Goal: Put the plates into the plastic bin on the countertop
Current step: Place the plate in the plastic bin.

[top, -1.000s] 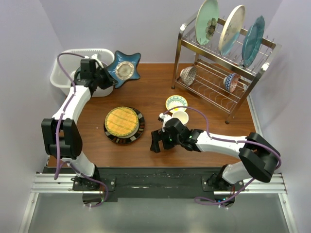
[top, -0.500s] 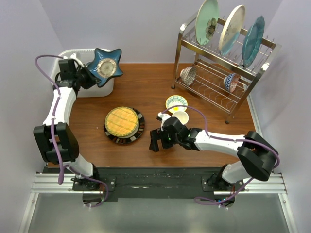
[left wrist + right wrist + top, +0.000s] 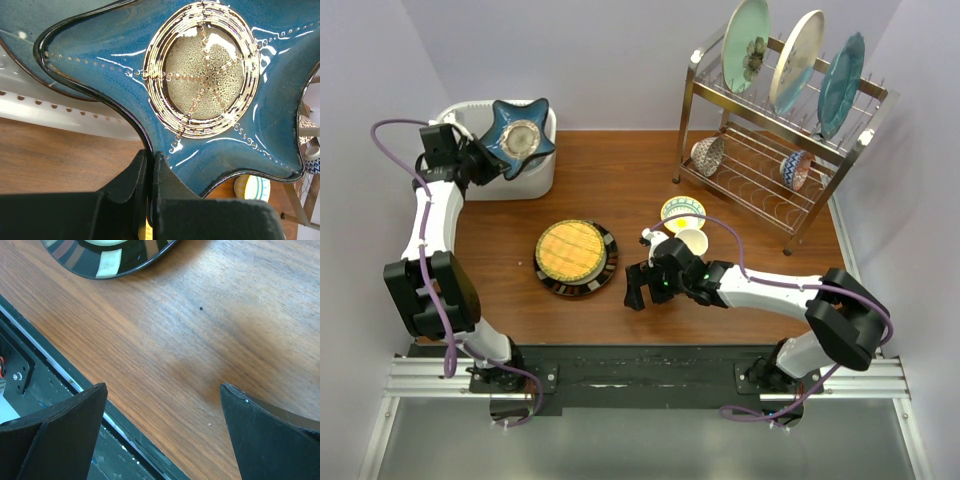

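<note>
The left claw (image 3: 148,160) grips the blue star plate (image 3: 210,90) by its edge, tilted over the white bin (image 3: 525,186), not yet set inside. The right claw (image 3: 161,387) hangs wide open over the surface (image 3: 210,315), holding nothing. The black-rimmed plate (image 3: 576,256) lies on the surface, and three plates (image 3: 796,60) stand in the wire rack (image 3: 760,175). I think most of the work is left.
</note>
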Motion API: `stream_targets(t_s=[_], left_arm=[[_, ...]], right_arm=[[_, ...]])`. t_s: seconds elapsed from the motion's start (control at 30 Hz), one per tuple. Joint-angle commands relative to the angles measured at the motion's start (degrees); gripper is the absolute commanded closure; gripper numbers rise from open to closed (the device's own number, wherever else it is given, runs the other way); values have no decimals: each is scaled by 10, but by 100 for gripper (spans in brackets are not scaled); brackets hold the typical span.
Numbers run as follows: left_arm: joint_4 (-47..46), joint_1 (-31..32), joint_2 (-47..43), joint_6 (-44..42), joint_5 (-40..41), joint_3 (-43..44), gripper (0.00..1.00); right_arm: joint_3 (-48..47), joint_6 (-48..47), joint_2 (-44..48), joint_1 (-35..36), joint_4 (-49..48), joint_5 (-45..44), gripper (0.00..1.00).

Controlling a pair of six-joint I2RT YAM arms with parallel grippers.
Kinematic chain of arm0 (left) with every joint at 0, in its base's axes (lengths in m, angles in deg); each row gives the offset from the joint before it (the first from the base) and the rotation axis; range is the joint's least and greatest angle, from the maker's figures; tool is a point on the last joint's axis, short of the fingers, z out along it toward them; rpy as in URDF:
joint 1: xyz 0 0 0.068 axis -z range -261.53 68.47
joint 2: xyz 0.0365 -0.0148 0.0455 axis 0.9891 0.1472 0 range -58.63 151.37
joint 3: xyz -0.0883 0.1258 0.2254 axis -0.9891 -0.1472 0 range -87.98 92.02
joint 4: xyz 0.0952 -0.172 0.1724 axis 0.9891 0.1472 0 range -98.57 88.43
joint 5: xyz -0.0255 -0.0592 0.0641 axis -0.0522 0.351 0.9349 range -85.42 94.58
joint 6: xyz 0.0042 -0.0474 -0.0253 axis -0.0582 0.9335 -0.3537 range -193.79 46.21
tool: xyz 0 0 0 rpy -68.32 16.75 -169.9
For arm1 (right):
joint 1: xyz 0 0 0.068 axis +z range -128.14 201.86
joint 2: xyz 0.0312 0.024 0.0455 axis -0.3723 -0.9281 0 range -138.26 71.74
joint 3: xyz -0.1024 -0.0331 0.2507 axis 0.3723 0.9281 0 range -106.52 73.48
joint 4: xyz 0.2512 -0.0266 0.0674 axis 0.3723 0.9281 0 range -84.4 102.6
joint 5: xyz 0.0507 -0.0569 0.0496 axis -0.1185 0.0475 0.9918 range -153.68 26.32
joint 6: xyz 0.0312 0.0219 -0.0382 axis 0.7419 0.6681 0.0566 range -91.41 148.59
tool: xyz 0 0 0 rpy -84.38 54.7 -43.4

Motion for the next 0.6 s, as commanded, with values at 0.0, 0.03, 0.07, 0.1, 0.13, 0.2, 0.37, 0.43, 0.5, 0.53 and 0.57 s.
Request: stream_targets(t_s=[0.0,0.03,0.07,0.1,0.13,0.2,0.37,0.43,0.5,0.53,0.57], left_arm=[[-88,-15,-8,19,-42,55,100],[-88,-15,-6,20,-38,57,100],[-88,-15,-3,22,-35,58,100],[-88,-15,5,21,-32,62,100],[-87,-16,8,22,-25,65,100],[-85,-16,19,21,-17,72,100],[-73,-19,49,21,-4,99,100],[-72,-19,59,22,3,106,100],[-70,-19,70,24,6,115,100],[-70,-19,73,24,11,119,100],[-69,-20,80,25,13,127,100]], right_arm=[[-25,-8,0,3,-2,14,1],[-24,-7,1,3,-2,14,1],[-23,-7,0,3,-3,14,1],[-23,-7,0,3,-3,14,1],[-23,-7,0,3,-3,14,1],[-22,-6,2,3,-3,14,1],[-20,-6,3,3,-5,13,1],[-20,-5,3,3,-5,13,1],[-20,-5,2,3,-5,14,1],[-19,-5,2,3,-6,14,1],[-19,-3,3,3,-6,14,1]])
